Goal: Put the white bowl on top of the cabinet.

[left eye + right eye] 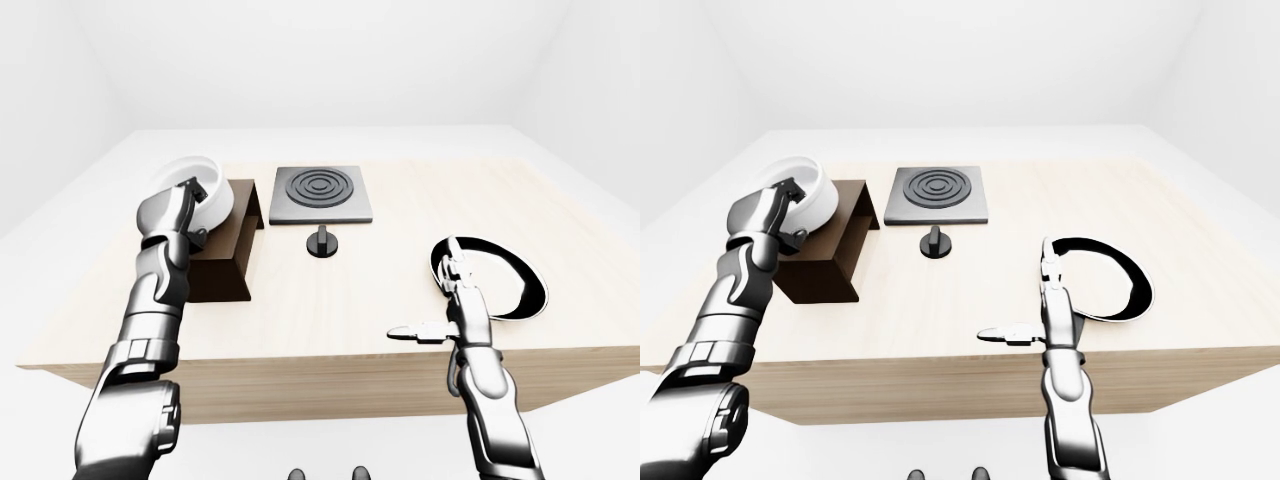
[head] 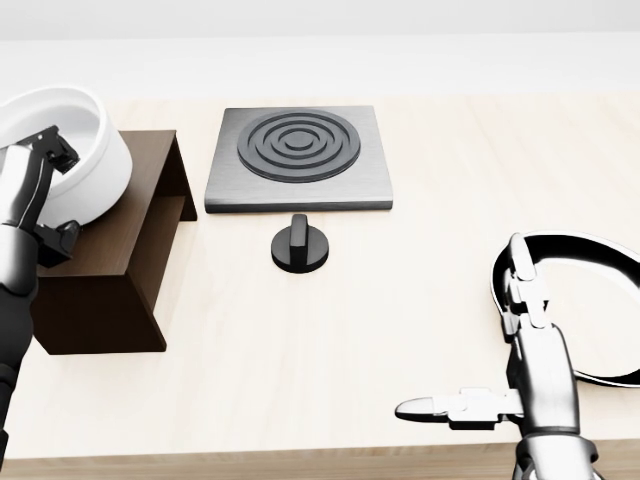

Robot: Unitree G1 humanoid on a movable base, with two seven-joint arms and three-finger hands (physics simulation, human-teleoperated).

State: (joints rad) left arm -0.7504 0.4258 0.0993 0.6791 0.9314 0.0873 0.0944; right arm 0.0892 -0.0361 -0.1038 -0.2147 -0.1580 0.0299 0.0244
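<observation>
The white bowl (image 2: 88, 160) is tilted and sits over the top left part of the dark brown cabinet (image 2: 110, 290), at the left of the head view. My left hand (image 2: 40, 195) is shut on the bowl's near rim, one finger over the rim and others under it. Whether the bowl rests on the cabinet top or hangs just above it, I cannot tell. My right hand (image 2: 470, 340) is open and empty, with fingers spread, low over the wooden table (image 2: 300, 360) at the lower right.
A grey square burner plate (image 2: 298, 158) with rings lies at the top middle, with a black knob (image 2: 299, 245) just below it. A black-rimmed white plate (image 2: 600, 372) lies at the right, beside my right hand. The table's near edge runs along the view's bottom.
</observation>
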